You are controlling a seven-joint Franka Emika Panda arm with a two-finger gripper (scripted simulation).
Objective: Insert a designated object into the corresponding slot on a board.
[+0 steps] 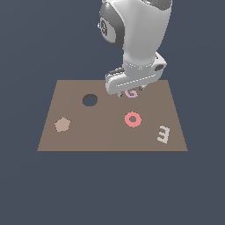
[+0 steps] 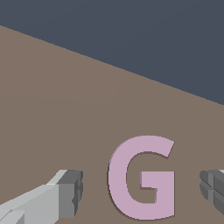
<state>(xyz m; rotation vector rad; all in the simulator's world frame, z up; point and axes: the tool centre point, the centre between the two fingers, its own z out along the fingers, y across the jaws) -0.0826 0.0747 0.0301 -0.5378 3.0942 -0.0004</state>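
while the arm reaches down over the far part of the board (image 1: pixel 110 127), the gripper (image 1: pixel 130 94) sits low above the lilac g piece (image 1: pixel 131 92), which lies flat on the brown surface. in the wrist view the g piece (image 2: pixel 142 177) lies between the two fingertips, one dark pad (image 2: pixel 72 192) on one side and the other pad (image 2: pixel 213 190) on the opposite side. the jaws stand wide apart, with a clear strip of board showing between each pad and the letter; neither pad touches the piece. nothing is held.

in the exterior view the g piece is partly hidden by the gripper body, but most of it shows between the fingers. the piece sits toward the far edge of the board, slightly to the exterior view's right of centre. whether it rests in a slot cannot be told; a thin dark outline runs along its edge in the wrist view.

a round dark hole (image 1: pixel 89 100) lies to the exterior view's left of the gripper, well apart from it. a red ring (image 1: pixel 132 119) lies nearer than the g piece, close by. a white letter e (image 1: pixel 163 134) lies near the right near corner. a pale pentagon (image 1: pixel 62 125) lies on the left side of the board.
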